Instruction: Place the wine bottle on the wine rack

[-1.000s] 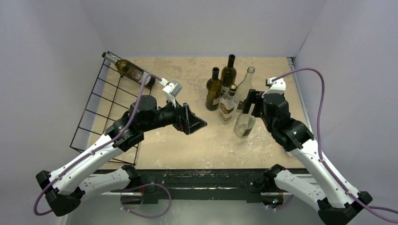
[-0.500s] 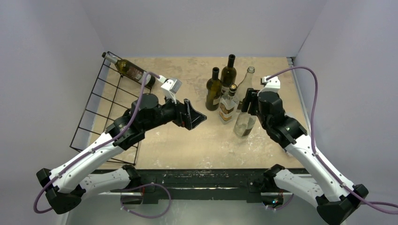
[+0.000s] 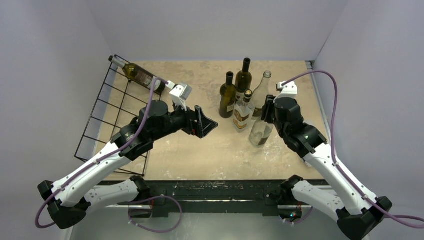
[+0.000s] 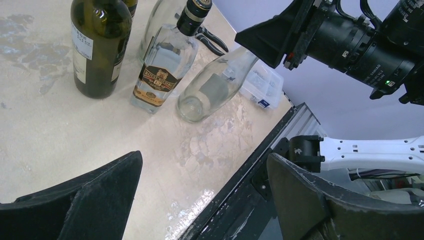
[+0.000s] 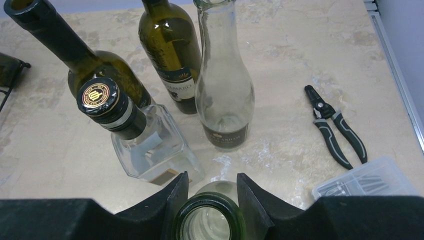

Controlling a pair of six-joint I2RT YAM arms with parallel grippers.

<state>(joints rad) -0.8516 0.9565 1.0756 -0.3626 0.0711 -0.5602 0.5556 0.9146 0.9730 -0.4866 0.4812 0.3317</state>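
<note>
A clear wine bottle with a green-tinted rim stands upright at the table's right middle. My right gripper comes at it from the right, and its black fingers press both sides of the neck, so it is shut on the bottle. The wine rack, a black wire frame, lies along the left edge with one greenish bottle resting at its far end. My left gripper hangs open and empty over the table's middle, left of the bottle group.
Close by the held bottle stand a square clear bottle with a black cap, a tall clear bottle and two dark green bottles. Pliers and a clear parts box lie at the right.
My right gripper's jaws have closed in onto the clear bottle's neck after shifting slightly left. The left gripper has drifted a little toward the far side, staying open.
</note>
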